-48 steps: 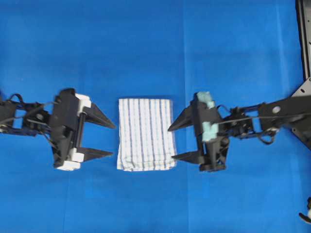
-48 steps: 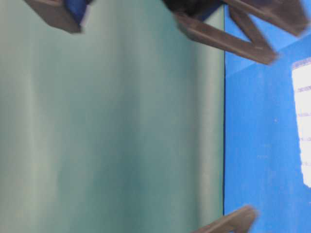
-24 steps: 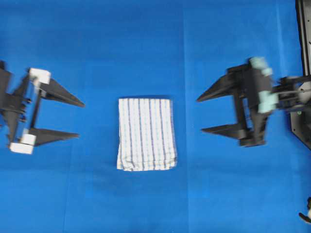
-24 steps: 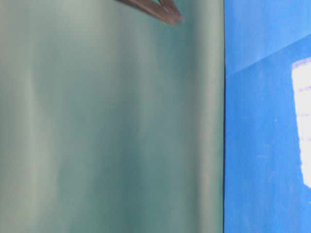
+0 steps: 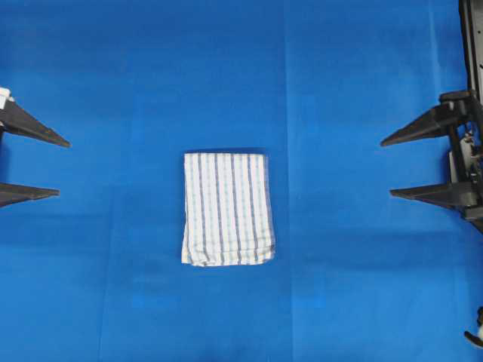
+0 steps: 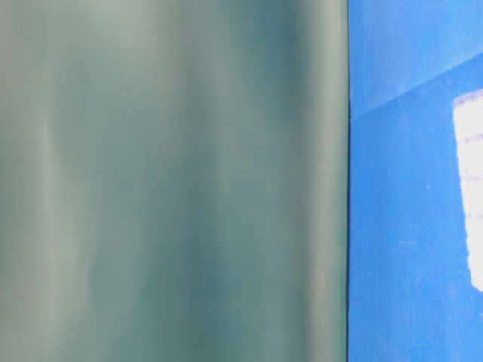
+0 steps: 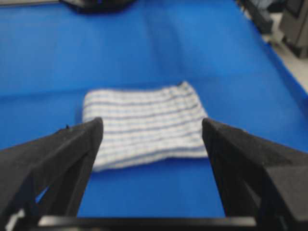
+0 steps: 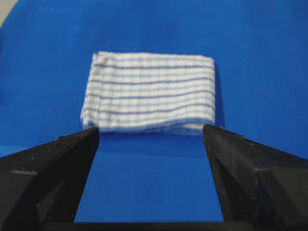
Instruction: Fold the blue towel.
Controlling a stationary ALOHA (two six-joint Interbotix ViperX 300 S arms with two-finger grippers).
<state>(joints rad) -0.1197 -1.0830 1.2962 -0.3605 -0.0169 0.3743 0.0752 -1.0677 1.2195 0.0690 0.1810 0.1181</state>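
Observation:
The blue towel (image 5: 227,209), white with thin blue stripes, lies folded into a small rectangle at the middle of the blue table covering (image 5: 226,75). It also shows in the left wrist view (image 7: 144,122), in the right wrist view (image 8: 151,92) and at the right edge of the table-level view (image 6: 472,188). My left gripper (image 5: 59,167) is open and empty at the far left edge, well clear of the towel. My right gripper (image 5: 389,167) is open and empty at the far right, also well clear. In the wrist views the left gripper (image 7: 151,127) and the right gripper (image 8: 150,132) frame the towel from a distance.
A black frame (image 5: 472,53) runs along the right edge of the overhead view. A green wall or panel (image 6: 173,181) fills most of the table-level view.
Both grippers, open beside the towel a second ago, have drawn back outward to the left and right edges. The towel has not moved.

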